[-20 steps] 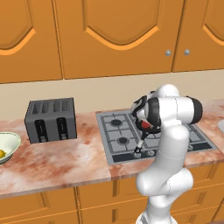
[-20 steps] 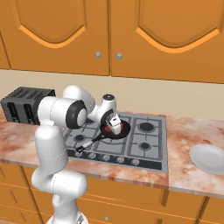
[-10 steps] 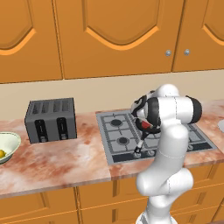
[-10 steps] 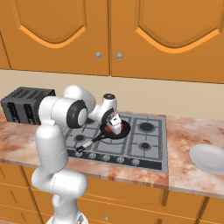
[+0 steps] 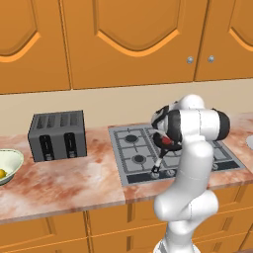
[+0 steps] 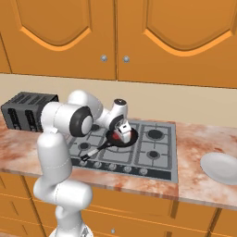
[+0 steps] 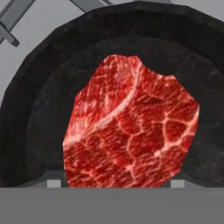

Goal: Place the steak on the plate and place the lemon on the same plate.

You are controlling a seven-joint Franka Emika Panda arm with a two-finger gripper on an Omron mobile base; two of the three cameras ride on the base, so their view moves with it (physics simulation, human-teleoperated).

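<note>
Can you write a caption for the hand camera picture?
Close over the steak lying in the black frying pan, gripper fingertips at either side.

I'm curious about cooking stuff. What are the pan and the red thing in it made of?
The pan looks like dark, rough cast iron: matte black, grainy, no shine. The steak is raw meat: deep red with pale fat streaks. It is a rendered scene, so this is only how they look.

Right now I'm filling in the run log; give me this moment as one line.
stage: grasping steak | gripper: down in pan, fingers either side of steak | lemon: in bowl | plate: bare
</note>
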